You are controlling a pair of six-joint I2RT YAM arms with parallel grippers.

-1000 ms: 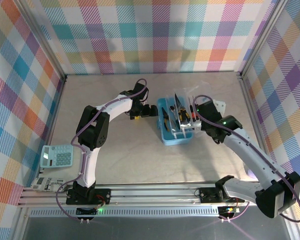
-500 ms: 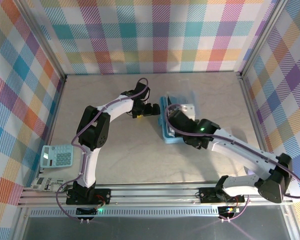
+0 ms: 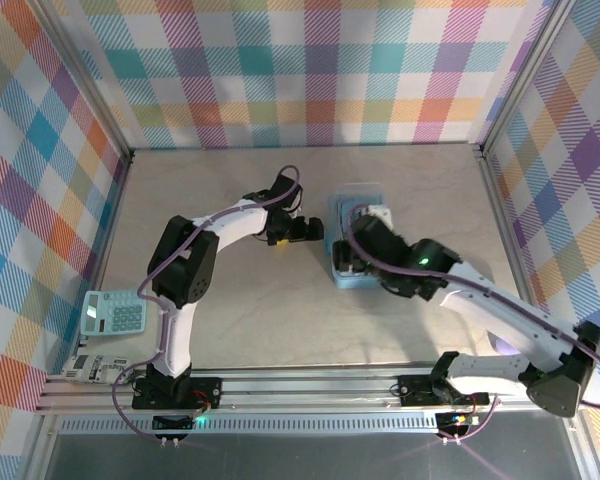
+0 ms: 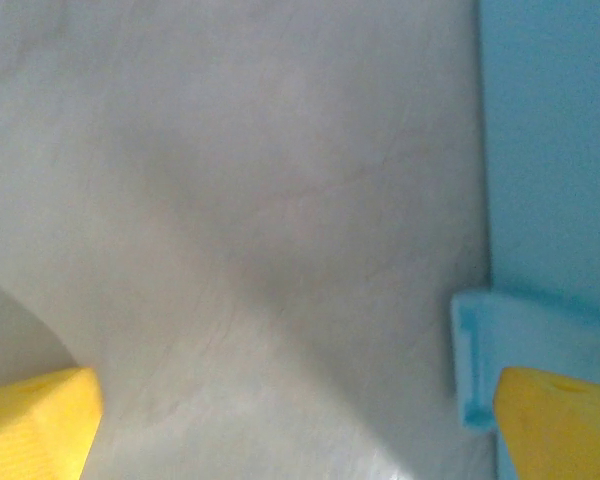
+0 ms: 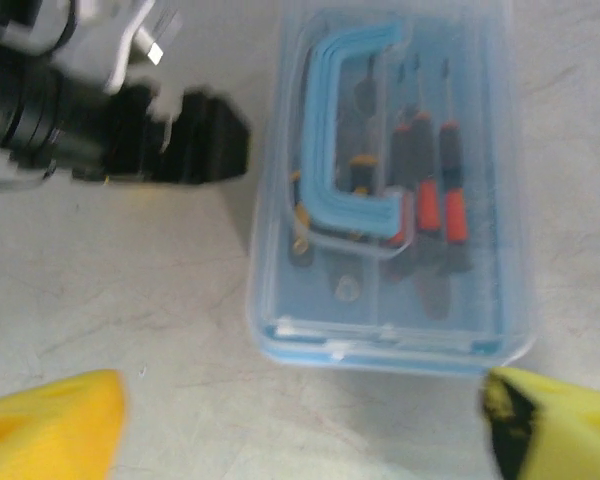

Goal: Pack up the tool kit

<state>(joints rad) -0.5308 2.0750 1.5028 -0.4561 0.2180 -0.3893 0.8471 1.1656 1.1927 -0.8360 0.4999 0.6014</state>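
The tool kit is a light-blue box lying on the table with its clear lid down. Its blue handle rests on top, and red and black screwdrivers show through the lid. My right gripper hovers open well above the box, with nothing between its yellow fingertips. From above, the right wrist covers most of the box. My left gripper is open and low over the table at the box's left side. It holds nothing and is also seen from above.
A pale blue calculator and a small flat device lie at the near left corner. Plaid walls close in three sides of the table. An aluminium rail runs along the near edge by the arm bases.
The box's lid, standing open a second ago, is now down. My right gripper swung over the box and went from shut to open. The left gripper shifted slightly toward the box.
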